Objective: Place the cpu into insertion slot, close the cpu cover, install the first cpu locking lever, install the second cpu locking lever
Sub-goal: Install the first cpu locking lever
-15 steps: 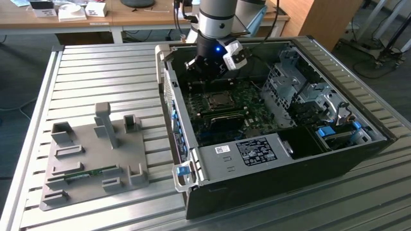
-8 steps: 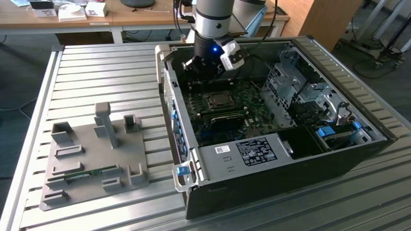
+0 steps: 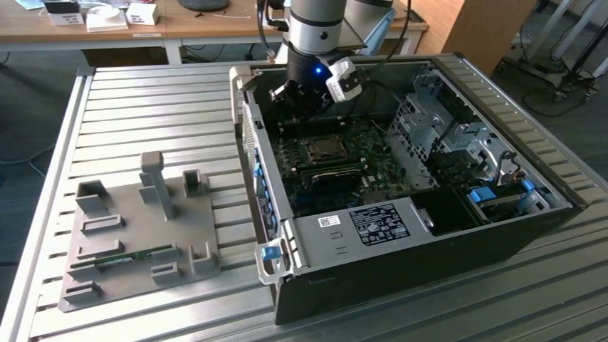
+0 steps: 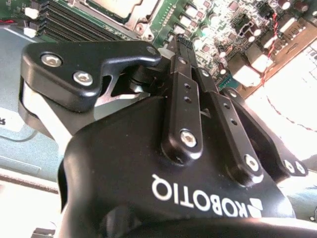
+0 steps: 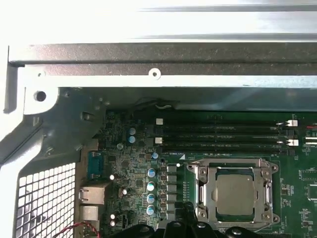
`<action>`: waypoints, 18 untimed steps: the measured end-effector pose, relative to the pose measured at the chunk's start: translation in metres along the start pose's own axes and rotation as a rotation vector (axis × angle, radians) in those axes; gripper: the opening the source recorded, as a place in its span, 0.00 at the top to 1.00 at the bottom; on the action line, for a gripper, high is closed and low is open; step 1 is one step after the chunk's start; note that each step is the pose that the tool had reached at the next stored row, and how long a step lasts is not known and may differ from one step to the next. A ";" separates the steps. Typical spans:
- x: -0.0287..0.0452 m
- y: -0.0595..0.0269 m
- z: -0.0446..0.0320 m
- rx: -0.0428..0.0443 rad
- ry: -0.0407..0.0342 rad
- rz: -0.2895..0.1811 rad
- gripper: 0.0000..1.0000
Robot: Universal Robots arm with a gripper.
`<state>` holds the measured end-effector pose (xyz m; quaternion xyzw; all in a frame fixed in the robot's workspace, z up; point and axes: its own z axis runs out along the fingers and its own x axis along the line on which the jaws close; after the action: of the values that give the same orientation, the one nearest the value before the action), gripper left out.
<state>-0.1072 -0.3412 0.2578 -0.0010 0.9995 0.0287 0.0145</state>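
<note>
The cpu (image 5: 236, 194) lies flat in the insertion slot (image 5: 234, 214) on the green motherboard, its dull silver top showing. The cpu cover (image 5: 233, 163) is down around it, a silvery frame with the chip in its window. In the exterior view the cpu (image 3: 324, 148) sits mid-board inside the open computer case. My gripper (image 3: 296, 105) hangs inside the case over the board's far end, a short way from the socket. Its black fingers (image 4: 184, 74) run together to a point, shut on nothing. In the first wrist view the gripper (image 5: 189, 214) stands beside the socket's edge.
Long black memory slots (image 5: 218, 136) run beside the socket. The case wall (image 5: 163, 59) rises close behind them. A white-labelled grey box (image 3: 375, 222) and a metal drive cage (image 3: 446, 128) fill the case's other parts. A grey fixture plate (image 3: 138, 235) lies on the slatted table.
</note>
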 end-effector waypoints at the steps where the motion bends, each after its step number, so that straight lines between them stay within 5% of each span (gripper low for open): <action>1: 0.0006 0.0000 0.0000 -0.0043 0.0001 0.000 0.89; 6: 0.0032 0.0000 -0.0001 -0.0290 0.0001 0.000 0.89; 13: 0.0118 0.0000 0.0000 -0.0378 -0.0001 0.000 0.89; 18: 0.0126 0.0001 0.0002 -0.0677 -0.0004 0.001 0.89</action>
<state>-0.1198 -0.3411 0.2573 -0.0011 0.9979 0.0625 0.0147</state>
